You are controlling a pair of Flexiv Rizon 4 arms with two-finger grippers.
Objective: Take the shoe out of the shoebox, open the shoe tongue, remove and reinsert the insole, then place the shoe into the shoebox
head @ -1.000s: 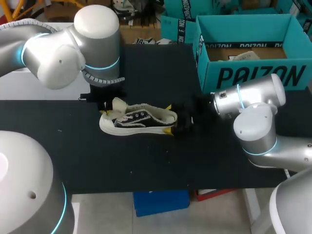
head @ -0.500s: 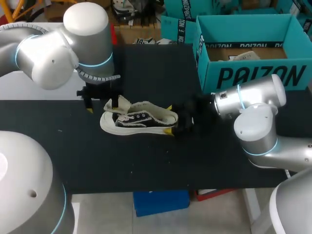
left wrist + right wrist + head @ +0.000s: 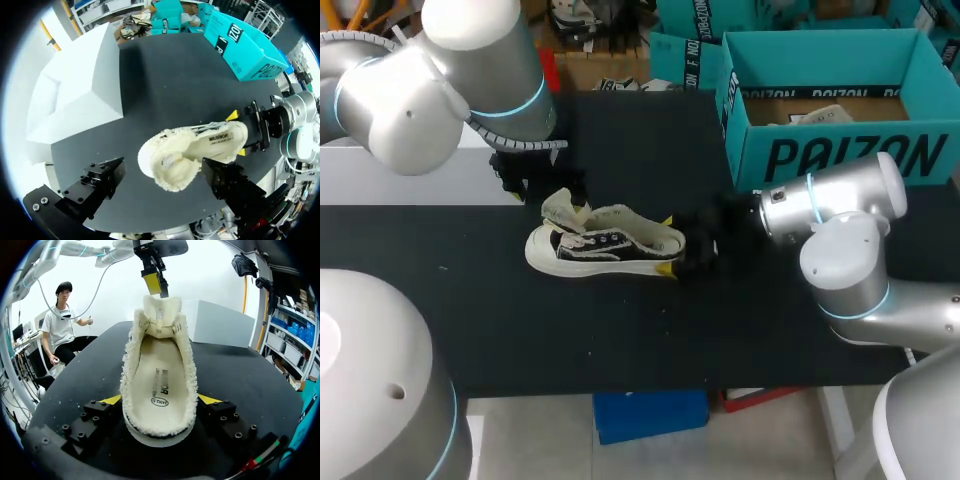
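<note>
A white and black shoe [image 3: 605, 246] with fleecy lining lies on the black table, toe to the left, its tongue [image 3: 560, 210] standing up. Inside it the pale insole [image 3: 159, 375] shows. My right gripper [image 3: 672, 245] holds the heel, a yellow tip pressed on each side [image 3: 160, 401]. My left gripper [image 3: 538, 183] hangs open just above and behind the tongue, its black fingers [image 3: 97, 182] spread wide with the toe [image 3: 172, 160] below them, touching nothing. The teal shoebox [image 3: 835, 150] stands open at the back right.
A white block [image 3: 75, 95] sits at the table's left edge, close to my left arm. Something pale [image 3: 817, 115] lies inside the shoebox. A smaller teal box [image 3: 685, 60] stands at the far edge, left of the shoebox.
My left gripper opened, let go of the tongue and drew up and back. The tongue stays raised. My right gripper and the shoe kept still.
</note>
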